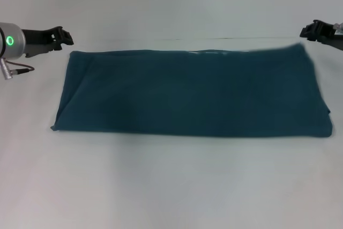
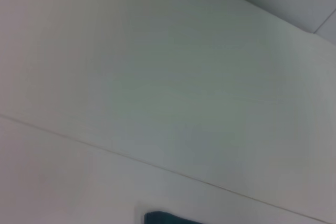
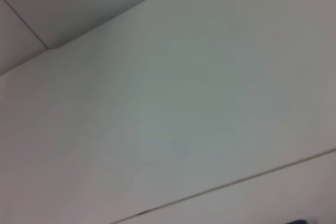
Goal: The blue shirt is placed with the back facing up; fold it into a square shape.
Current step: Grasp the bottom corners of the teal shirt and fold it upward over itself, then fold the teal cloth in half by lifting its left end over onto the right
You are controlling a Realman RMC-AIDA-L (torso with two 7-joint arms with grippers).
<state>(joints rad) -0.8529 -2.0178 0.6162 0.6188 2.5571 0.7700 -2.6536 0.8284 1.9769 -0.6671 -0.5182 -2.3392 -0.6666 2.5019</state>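
The blue shirt [image 1: 193, 95] lies flat on the white table [image 1: 171, 186] as a long, plain teal rectangle folded lengthwise, running left to right across the middle. My left gripper [image 1: 64, 36] hovers just beyond the shirt's far left corner, nearly closed and empty. My right gripper [image 1: 308, 29] hangs off the far right corner, also nearly closed and holding nothing. Neither touches the cloth. A small corner of the shirt [image 2: 163, 217] shows in the left wrist view.
Bare white tabletop surrounds the shirt, with a wide strip in front of it. A thin seam line [image 1: 225, 38] runs across the table just behind the shirt's far edge.
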